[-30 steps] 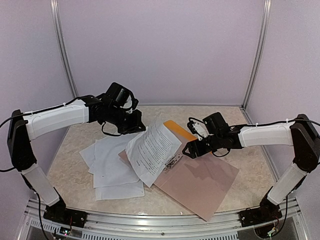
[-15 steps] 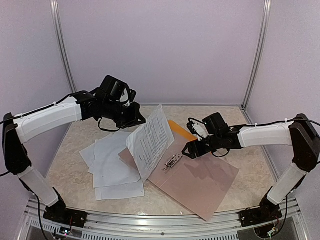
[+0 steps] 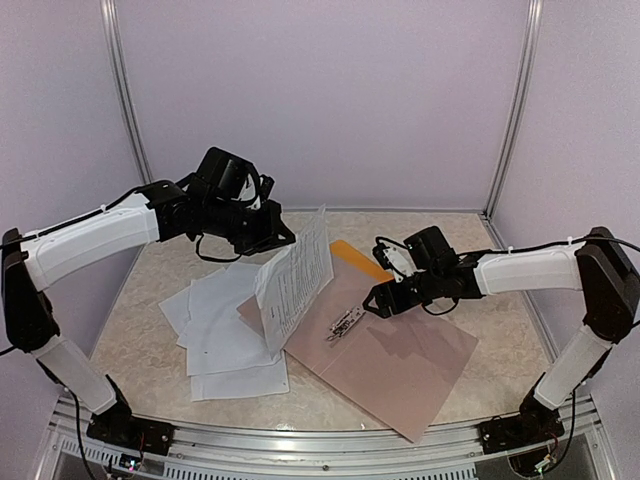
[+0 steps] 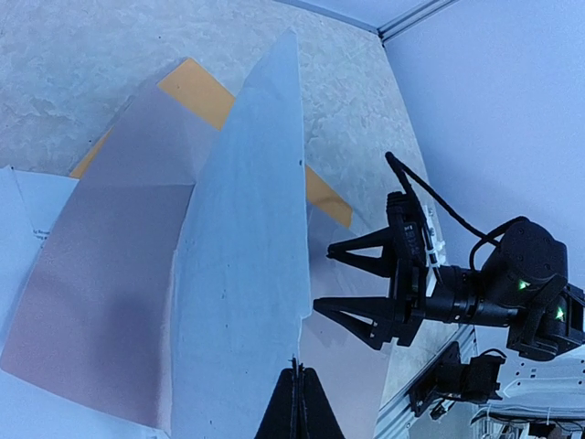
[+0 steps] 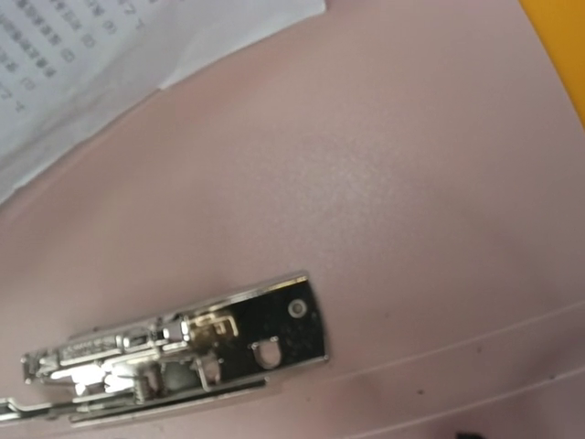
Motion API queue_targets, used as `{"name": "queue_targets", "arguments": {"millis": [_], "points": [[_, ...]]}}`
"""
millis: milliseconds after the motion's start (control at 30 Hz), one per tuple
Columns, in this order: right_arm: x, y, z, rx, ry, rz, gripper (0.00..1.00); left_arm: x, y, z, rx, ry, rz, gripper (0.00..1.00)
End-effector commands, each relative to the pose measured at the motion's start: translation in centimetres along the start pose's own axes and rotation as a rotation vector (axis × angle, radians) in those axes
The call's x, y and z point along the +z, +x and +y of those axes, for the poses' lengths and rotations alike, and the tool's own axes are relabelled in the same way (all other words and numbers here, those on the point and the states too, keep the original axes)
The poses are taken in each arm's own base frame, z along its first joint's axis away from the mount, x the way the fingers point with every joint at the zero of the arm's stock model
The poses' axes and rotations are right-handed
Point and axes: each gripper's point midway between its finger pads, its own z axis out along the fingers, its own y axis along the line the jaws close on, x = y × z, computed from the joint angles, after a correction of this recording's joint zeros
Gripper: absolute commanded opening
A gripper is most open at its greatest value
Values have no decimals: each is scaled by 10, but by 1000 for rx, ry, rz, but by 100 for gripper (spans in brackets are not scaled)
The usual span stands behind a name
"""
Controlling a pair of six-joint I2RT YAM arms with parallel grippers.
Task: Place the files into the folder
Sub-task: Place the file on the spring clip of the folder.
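Top view: a beige marbled desk (image 3: 135,320) boxed in by lilac walls (image 3: 320,100). The left gripper (image 3: 283,240) pinches one of the files (image 3: 295,280), held nearly upright, and more sheets (image 3: 225,335) lie to the left. The right gripper (image 3: 372,300) hangs spread over the pinkish board (image 3: 400,365), with the orange folder (image 3: 357,260) peeking out at its far edge.

Left wrist: jaws pressed together on the sheet's edge.

Right wrist: a metal clip (image 5: 183,352) sits on the pink surface.

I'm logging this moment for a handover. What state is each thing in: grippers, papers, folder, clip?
Printed white paper sheet: held up on edge, pinched at its edge.
Left gripper: shut on the sheet.
Right gripper: open, empty, near the clip.
Pile of white sheets: lying flat.
Orange-yellow flat folder: flat, mostly covered by the pinkish-brown board.
Small metal clip: lying on that board.
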Motion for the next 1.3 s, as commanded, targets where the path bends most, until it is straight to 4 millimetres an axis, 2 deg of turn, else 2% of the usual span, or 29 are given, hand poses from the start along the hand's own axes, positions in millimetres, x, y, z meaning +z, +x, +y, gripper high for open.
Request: {"name": "queue_targets", "arguments": {"millis": [0,267,467,600,800,933,1133,1267], "points": [[4,8,-4,12,2,19,75,-11,-5,-30,29,73,-21,0],[3,9,-6,12,12,20,75,-13,1,-61,85,123,-10,0],[4,11,-6,13,12,20,75,-14,3,-58,98,102,-16,0],[3,12,-6,15,11,22,75,-4,8,-40,82,61,-5,0],[3,15,-6,16,10,27,75,12,12,9,67,-70,-6,0],[3,14,-5,16,7,24,75,28,18,33,81,-135,17,0],[4,16,-6,19,7,28,75,45,25,59,143,-235,44,0],[5,16,-6,20,4,29,75,54,28,62,190,-236,63,0]]}}
